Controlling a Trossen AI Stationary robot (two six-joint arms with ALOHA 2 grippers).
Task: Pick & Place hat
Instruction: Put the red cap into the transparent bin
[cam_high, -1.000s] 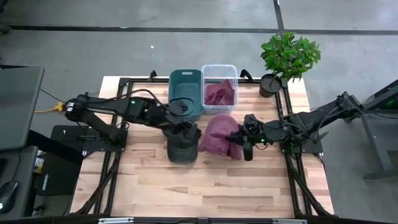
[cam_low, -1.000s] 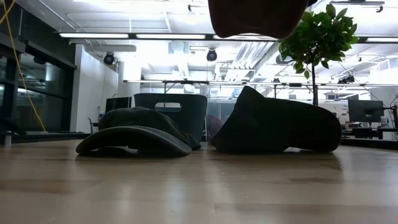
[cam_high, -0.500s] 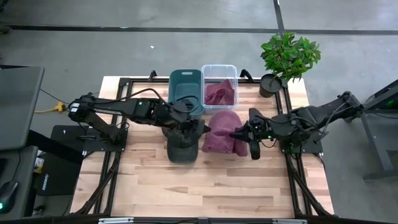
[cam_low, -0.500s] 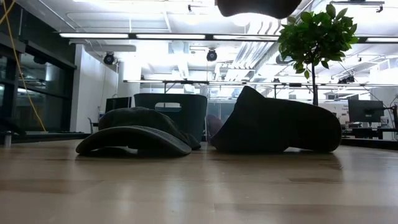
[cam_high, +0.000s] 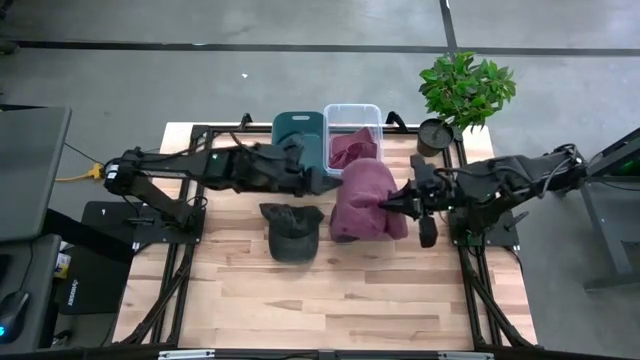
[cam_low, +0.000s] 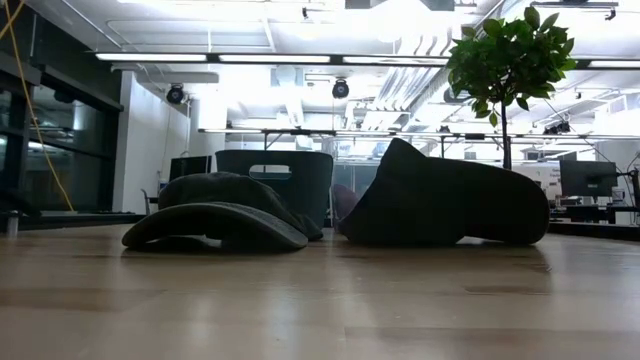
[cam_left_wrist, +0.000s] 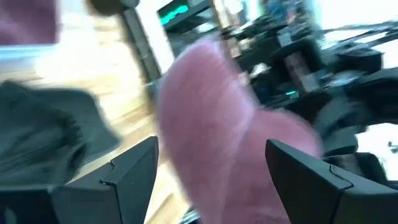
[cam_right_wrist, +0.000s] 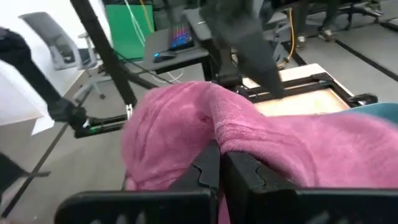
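A pink fleece hat (cam_high: 362, 198) hangs in my right gripper (cam_high: 398, 203), which is shut on it (cam_right_wrist: 221, 152); it is above what the low view covers. A dark green hat (cam_high: 292, 230) lies brim-down on the table (cam_low: 220, 215). My left gripper (cam_high: 325, 183) hovers open by the teal bin's near corner. In its wrist view the pink hat (cam_left_wrist: 217, 118) fills the space ahead of the open fingers (cam_left_wrist: 211, 143), and the dark hat (cam_left_wrist: 43, 134) lies to one side. A dark mound (cam_low: 440, 205) also rests on the table. My right gripper pinches a raised fold of the pink hat (cam_right_wrist: 230, 134) between its two fingers, coming roughly level from the table's right side. The hat is lifted clear of the table and spreads out ahead of the fingers toward the left arm.
A teal bin (cam_high: 298, 135) and a clear bin (cam_high: 352, 112) holding maroon cloth (cam_high: 353, 150) stand at the far edge. A potted plant (cam_high: 462, 92) stands on the far right corner. Bare wood lies toward the near edge (cam_high: 330, 300).
My right gripper has carried the pink hat upward, out of the top of the low view, and toward the table's right and far side. My left gripper has drawn away from above the dark hat toward the teal bin. The dark hat has stayed in place.
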